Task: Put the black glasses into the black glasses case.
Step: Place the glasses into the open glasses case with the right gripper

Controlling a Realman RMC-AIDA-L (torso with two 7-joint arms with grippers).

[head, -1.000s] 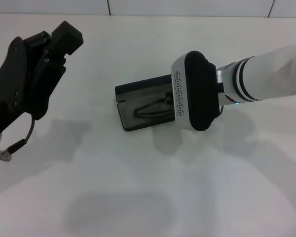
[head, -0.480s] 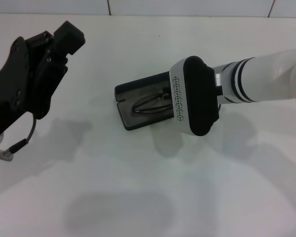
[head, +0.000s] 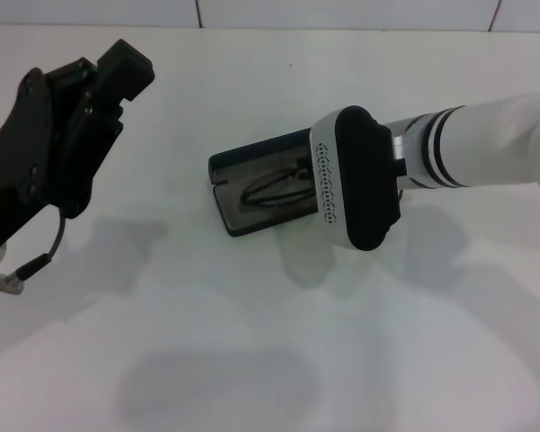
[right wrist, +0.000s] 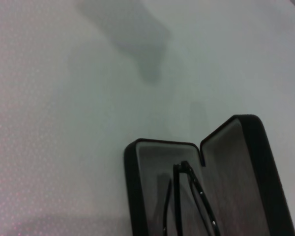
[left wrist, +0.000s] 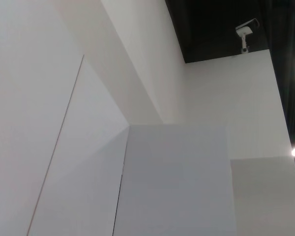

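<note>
The black glasses [head: 274,189] lie inside the black glasses case [head: 252,193], which sits open on the white surface [head: 252,342] near the middle of the head view. The frame rests on the grey lining of the lower half, with the lid standing up behind it along the far edge. In the right wrist view the slim temple arms [right wrist: 189,196] run along the lined tray of the case [right wrist: 137,187], and the raised lid sits beside them at an angle.

The right arm reaches in from the robot's right, its white forearm roughly level above the surface. Its wrist housing hangs over the right end of the case and hides that end. The right tool [head: 355,180] itself is covered by this housing in the head view, and the right wrist view shows none of its fingers, so I cannot tell whether they are apart or together.

The left tool [head: 117,76] is raised at the robot's left, well apart from the case, its black body tilted upward. Its fingers cannot be made out either. The left wrist view shows only walls, a dark ceiling, lights and a mounted camera.
</note>
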